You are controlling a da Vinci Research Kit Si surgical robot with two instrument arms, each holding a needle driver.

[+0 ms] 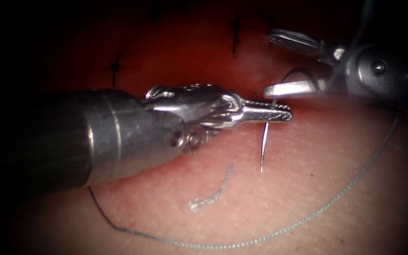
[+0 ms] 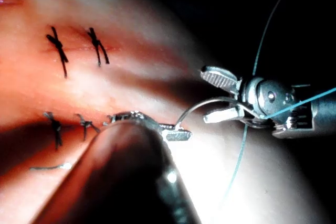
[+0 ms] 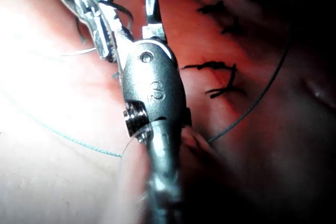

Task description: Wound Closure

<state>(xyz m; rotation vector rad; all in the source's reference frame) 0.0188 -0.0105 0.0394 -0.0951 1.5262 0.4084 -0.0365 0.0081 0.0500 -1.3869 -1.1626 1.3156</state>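
Observation:
My left tool (image 1: 284,113) comes in from the left, its jaws shut on the curved needle (image 1: 263,148) partway along its curve. The needle's pointed end hangs below the jaws over the pale tissue (image 1: 317,179); I cannot tell whether it touches. The rest of the needle (image 2: 202,104) arcs up between the open jaws of my right tool (image 1: 267,62), which hold nothing. The thread (image 1: 336,196) runs from the right tool in a long loop across the near tissue. In the left wrist view the left tool (image 2: 178,132) and the right tool (image 2: 210,95) meet at the needle.
Dark finished stitches (image 1: 234,35) cross the cut on the red band behind the tools, others further left (image 1: 115,71). A short cut end of thread (image 1: 211,196) lies on the tissue in front of the left tool. Stitches (image 3: 212,66) and thread (image 3: 252,106) flank the right tool's wrist.

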